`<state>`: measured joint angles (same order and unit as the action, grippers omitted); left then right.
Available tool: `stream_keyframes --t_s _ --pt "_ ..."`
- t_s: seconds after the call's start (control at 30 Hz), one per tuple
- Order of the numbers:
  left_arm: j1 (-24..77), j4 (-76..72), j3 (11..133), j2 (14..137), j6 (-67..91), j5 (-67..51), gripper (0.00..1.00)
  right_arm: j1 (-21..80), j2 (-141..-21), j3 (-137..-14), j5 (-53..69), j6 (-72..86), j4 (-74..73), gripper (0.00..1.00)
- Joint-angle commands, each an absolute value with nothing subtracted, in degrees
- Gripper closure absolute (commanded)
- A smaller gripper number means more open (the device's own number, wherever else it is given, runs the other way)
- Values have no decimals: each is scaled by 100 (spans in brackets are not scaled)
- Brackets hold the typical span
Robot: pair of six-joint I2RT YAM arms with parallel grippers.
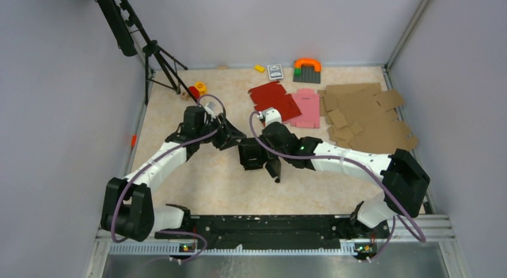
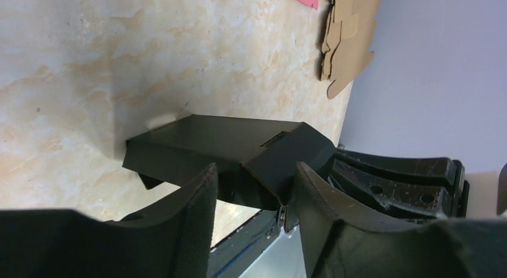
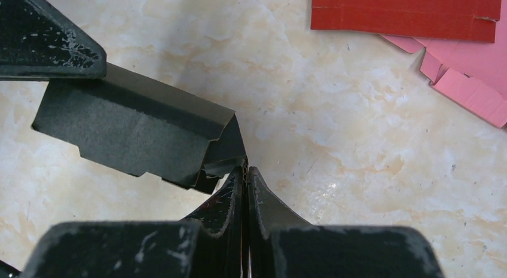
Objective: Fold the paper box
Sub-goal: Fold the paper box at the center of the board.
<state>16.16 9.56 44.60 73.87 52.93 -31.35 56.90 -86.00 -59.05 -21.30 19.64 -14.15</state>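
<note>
Grey walls close in a pale marbled table (image 1: 197,176), and nearly all of its clutter lies along the far side: a red card (image 1: 272,98), a pink card (image 1: 306,107) beside it, a heap of brown cardboard (image 1: 365,116) to the right, and a tripod (image 1: 156,57) in the far left corner. That leaves bare table around the middle, where the paper box (image 1: 252,155) sits partly folded between the two arms. The right gripper (image 3: 245,170) has its fingers pressed together on a thin corner flap of the box, so the box (image 3: 131,125) stretches away to the left of those fingertips, its long wall lying across that view. The left gripper (image 2: 256,170) comes at it from the opposite end. Its fingers stand spread, with a raised flap of the box (image 2: 203,140) between them, close to the right-hand finger (image 2: 311,194); whether that finger touches the flap I cannot tell. Both arms are at the box, the right one anchoring it and the left one free to work. The coming move seems to rest on that flap lying straight ahead between the spread fingers. Closing would take it, though the thin card could buckle if the right arm's pinch slips.
</note>
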Motion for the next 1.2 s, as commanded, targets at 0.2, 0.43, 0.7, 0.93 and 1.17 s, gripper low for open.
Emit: stream_keyframes --t_s 0.2,0.43,0.7,0.93,1.17 --pt "1623 215 4040 7127 5448 -3332 64 5796 -8782 -6164 -2068 2029 -1586 100" --pt "1690 134 3975 7065 5446 -3323 54 5797 -8798 -6254 -1999 2137 -1612 100" --pt "1703 456 3960 6785 5362 -3363 24 5840 -8832 -6254 -2063 2134 -1633 100" --pt "1733 338 3810 6812 5513 -3524 20 5851 -8824 -6231 -2035 2135 -1589 100" --pt "1866 161 3769 6913 5648 -3490 31 5891 -8836 -6248 -2072 2141 -1600 100"
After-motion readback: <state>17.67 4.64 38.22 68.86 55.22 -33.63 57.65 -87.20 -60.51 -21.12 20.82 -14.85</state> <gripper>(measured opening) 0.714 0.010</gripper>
